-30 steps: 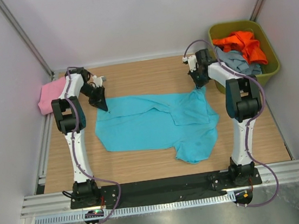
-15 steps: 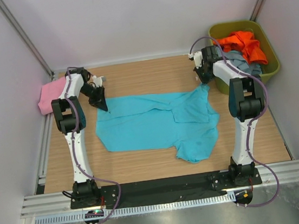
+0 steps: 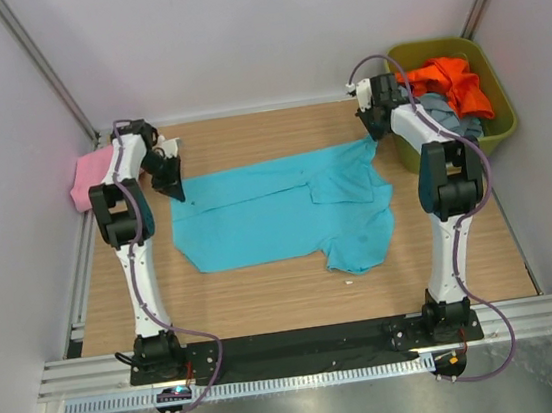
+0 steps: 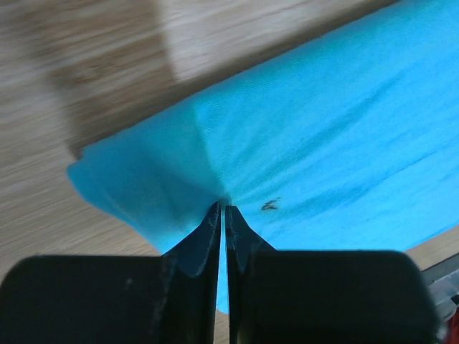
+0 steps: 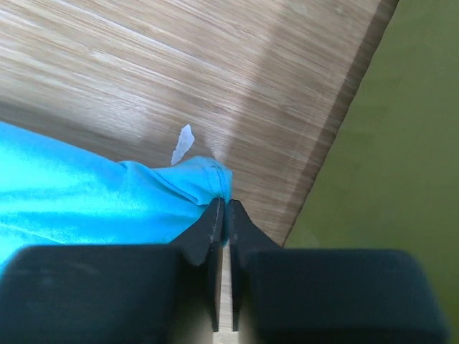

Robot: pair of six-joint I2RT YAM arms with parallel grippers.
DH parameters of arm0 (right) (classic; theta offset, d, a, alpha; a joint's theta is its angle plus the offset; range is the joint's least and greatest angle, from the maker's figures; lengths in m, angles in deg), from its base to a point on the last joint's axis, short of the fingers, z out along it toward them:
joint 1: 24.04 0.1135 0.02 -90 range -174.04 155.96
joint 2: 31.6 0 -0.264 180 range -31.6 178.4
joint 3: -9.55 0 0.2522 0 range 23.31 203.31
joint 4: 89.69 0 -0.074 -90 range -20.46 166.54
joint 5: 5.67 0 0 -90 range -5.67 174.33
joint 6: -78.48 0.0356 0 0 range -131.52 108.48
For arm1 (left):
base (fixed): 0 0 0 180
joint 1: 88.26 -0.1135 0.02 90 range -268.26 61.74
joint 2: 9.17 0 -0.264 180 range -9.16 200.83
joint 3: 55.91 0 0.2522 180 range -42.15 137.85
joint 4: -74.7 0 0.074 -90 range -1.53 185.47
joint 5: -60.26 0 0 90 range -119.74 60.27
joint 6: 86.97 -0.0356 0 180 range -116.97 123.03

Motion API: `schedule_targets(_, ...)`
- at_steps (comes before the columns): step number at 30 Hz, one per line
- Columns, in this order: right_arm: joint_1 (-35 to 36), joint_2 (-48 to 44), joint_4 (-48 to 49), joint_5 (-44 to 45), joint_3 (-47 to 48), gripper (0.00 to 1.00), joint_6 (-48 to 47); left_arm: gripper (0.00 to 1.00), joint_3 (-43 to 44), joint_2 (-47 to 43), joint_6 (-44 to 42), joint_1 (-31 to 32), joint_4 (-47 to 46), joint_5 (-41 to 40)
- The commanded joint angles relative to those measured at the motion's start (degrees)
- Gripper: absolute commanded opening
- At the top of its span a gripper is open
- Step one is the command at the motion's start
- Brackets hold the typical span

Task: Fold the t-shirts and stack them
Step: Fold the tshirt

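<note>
Since earlier we dragged the turquoise t-shirt farther away; left pincer and right pincer each pinch its edge tight at their tips. Harder pulling may slip it free.

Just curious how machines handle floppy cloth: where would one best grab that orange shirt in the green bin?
Probably the raised crumpled ridge on top of the orange shirt, coming straight down from above. It lies heaped over a grey-blue shirt inside the bin, whose walls block a sideways approach; a bunched fold is easy to pinch.
</note>
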Motion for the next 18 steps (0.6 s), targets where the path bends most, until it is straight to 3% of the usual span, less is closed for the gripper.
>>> schedule_targets(1, -0.4, -0.2, 3.3, 4.1, 2.6, 0.13, 0.5, 0.07, 2.3, -2.4, -1.6, -1.6, -2.6, -3.8)
schedule_targets(7, -0.2, -2.4, 2.5, 1.8, 5.0, 0.44, 4.8, 0.12, 3.1, -5.2, -1.3, -1.2, -2.3, 0.8)
schedule_targets(18, -0.2, -12.0, 1.3, -5.6, -7.0, 0.46, 9.6, 0.12, 3.2, -6.3, -1.2, -0.1, -2.0, 2.9)
